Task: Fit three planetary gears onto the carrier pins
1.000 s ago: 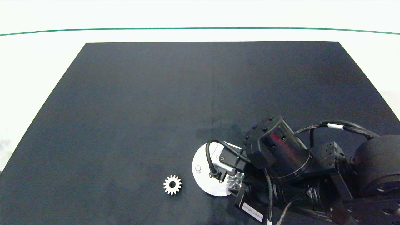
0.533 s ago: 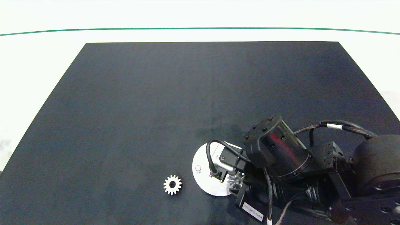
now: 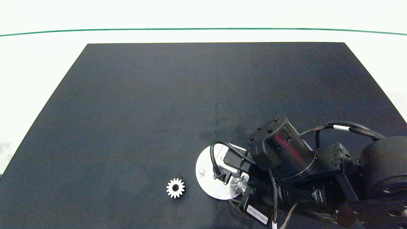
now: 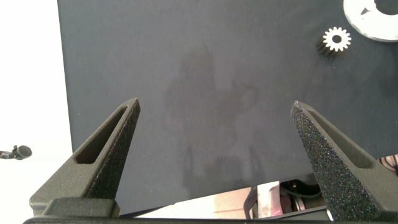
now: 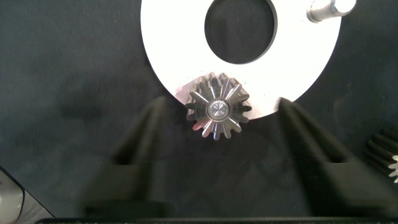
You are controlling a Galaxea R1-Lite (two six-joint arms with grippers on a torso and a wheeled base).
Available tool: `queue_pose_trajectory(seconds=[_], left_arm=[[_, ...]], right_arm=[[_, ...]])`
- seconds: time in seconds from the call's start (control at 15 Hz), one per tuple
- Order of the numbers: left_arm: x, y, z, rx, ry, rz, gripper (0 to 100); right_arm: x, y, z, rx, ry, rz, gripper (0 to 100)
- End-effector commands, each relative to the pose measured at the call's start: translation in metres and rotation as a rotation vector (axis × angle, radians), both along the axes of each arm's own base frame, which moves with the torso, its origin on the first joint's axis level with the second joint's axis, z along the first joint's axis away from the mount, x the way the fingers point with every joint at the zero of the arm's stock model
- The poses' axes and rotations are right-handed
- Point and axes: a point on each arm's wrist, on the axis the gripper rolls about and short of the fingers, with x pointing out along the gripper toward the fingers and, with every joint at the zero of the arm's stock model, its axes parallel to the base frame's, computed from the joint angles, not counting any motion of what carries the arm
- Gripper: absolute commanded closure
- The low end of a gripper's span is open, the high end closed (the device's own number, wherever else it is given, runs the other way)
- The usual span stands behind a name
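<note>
Right wrist view: gear [image 5: 217, 111] seated on pin, between released right end effector [image 5: 217, 134] fingers.

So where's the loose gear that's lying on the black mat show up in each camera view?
Head view: loose gear on the mat, just left of the white disc.
Left wrist view: loose gear in the far corner, beside the disc's edge.
Right wrist view: not in view; the teeth at the frame edge are another gear's.
Shared landmark: the white disc.
</note>
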Motion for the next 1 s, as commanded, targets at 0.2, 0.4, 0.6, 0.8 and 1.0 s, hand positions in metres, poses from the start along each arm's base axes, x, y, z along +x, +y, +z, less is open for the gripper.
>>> queue_pose_trajectory(seconds=[0.2,0.4,0.6,0.8,1.0], left_arm=[[-0.001,0.001,0.000,-0.003,-0.001,-0.020,0],[-0.001,0.001,-0.002,-0.001,0.002,-0.020,0],[-0.001,0.001,-0.002,0.000,0.002,-0.017,0],[0.000,0.001,-0.003,0.001,0.007,-0.017,0],[-0.001,0.001,-0.001,0.000,0.004,-0.019,0]], right_arm=[[0.000,-0.069,0.072,0.128,-0.142,-0.175,0],[0.018,-0.122,0.075,0.176,-0.098,-0.325,0],[0.036,-0.141,0.057,0.170,-0.022,-0.391,0],[0.050,-0.132,0.042,0.162,0.035,-0.368,0],[0.064,-0.117,0.032,0.169,0.040,-0.333,0]])
